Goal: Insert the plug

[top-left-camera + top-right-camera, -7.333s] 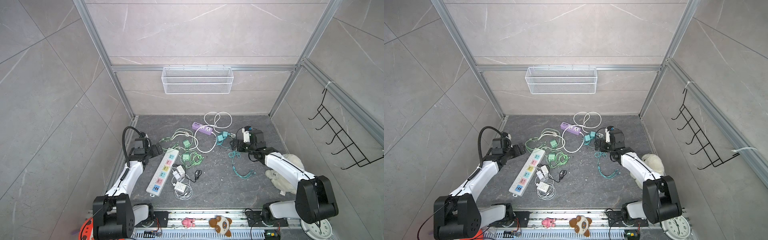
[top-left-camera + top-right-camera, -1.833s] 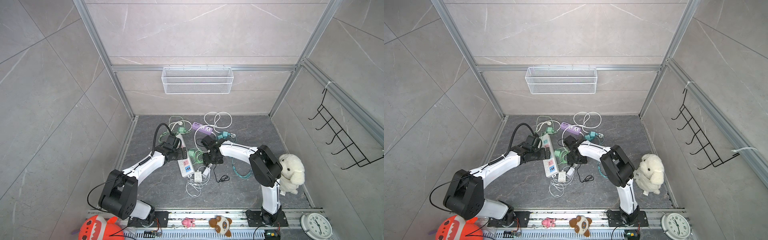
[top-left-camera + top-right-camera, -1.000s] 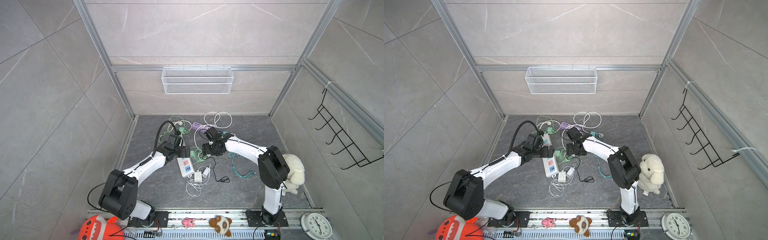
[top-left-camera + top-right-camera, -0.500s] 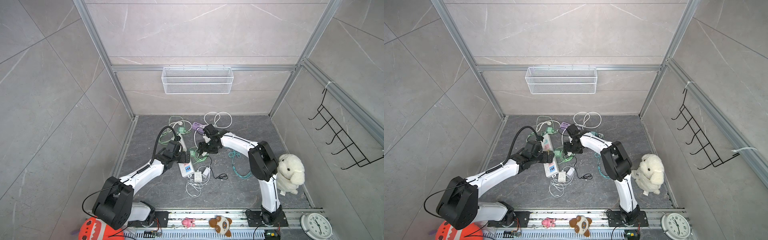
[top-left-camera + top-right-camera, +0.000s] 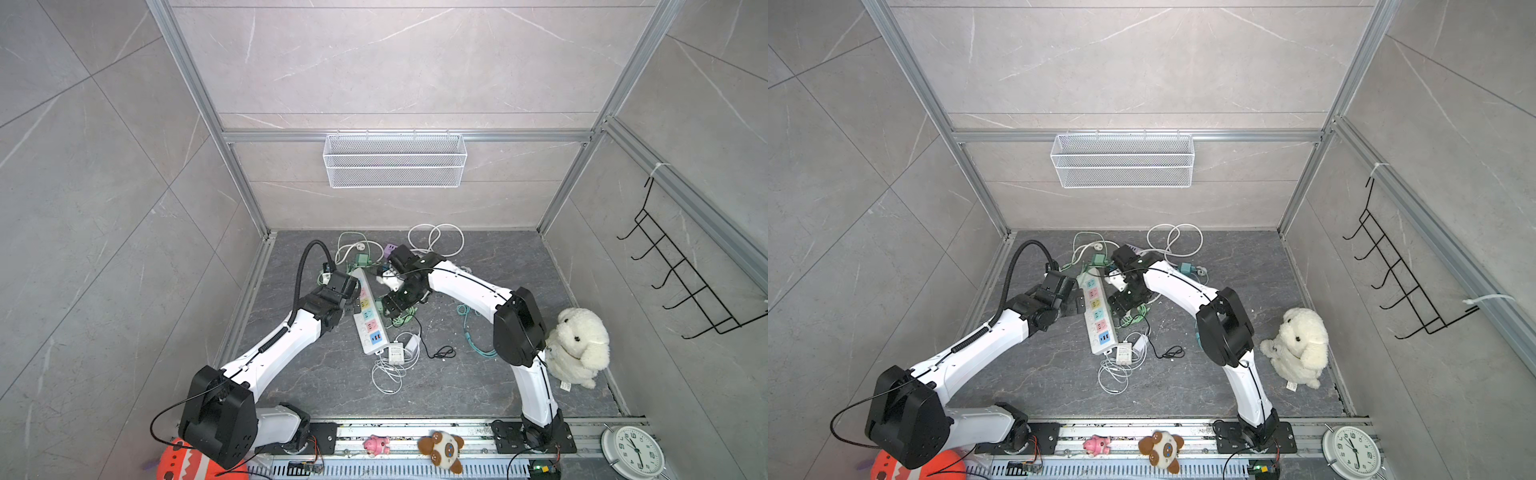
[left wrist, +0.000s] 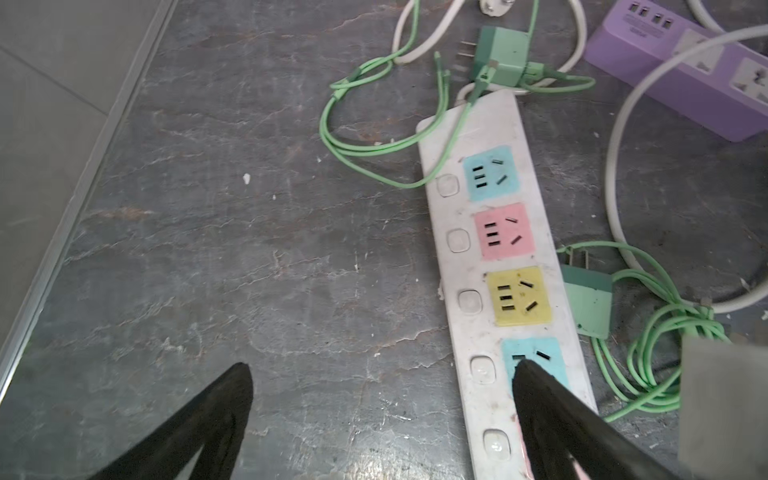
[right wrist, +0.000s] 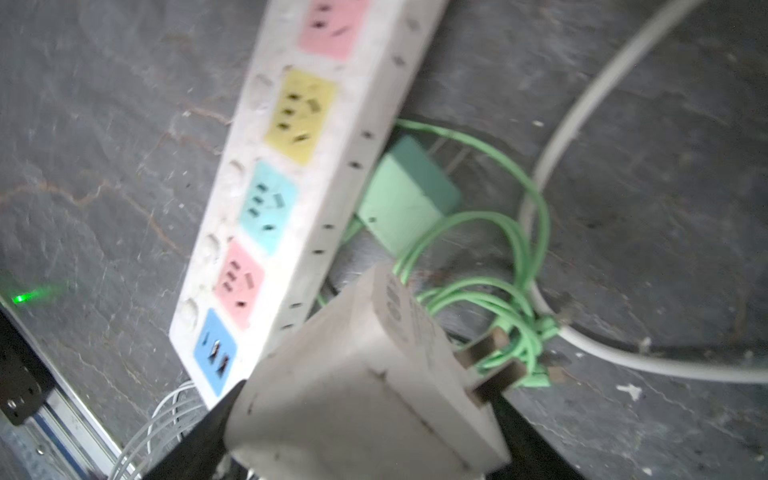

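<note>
Holding the white plug clamped across its body in my right tool, prongs free, just beside the power strip near the bench's middle. My left tool gapes empty over the strip, probably to steady it.
</note>
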